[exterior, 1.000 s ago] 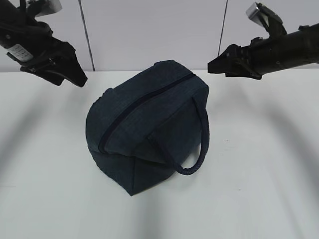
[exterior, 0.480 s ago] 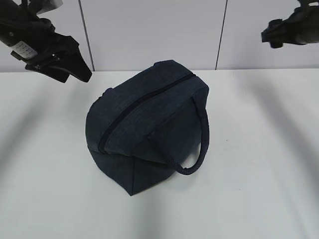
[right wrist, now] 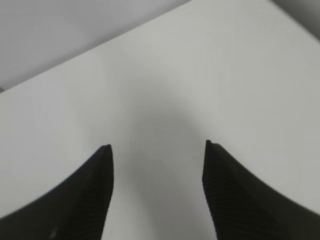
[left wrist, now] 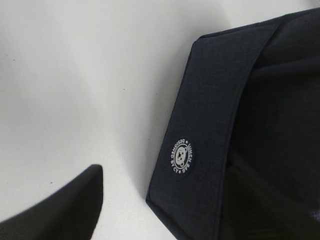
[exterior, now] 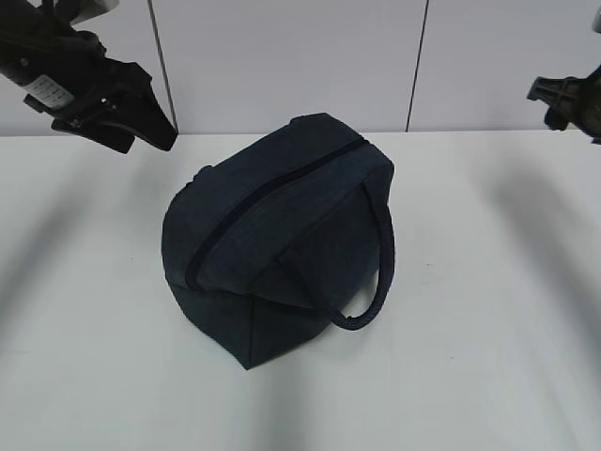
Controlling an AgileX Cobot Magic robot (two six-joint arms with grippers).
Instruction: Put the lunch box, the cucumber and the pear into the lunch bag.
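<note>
On the table (exterior: 84,376), the zipped lunch bag (exterior: 272,235) looks soft; grasp its strap handle (exterior: 380,272). Right gripper (right wrist: 157,150) open, empty; left gripper (exterior: 131,117) indeterminate.

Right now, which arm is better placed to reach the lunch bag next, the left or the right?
Probably the left. The left gripper hangs near the lunch bag, whose side fills the right part of its wrist view. The right gripper, open and empty, sees only bare table, far off at the right edge.

Lunch bag (exterior: 282,235) mid-table (exterior: 488,282), zipped; open surface all round.
</note>
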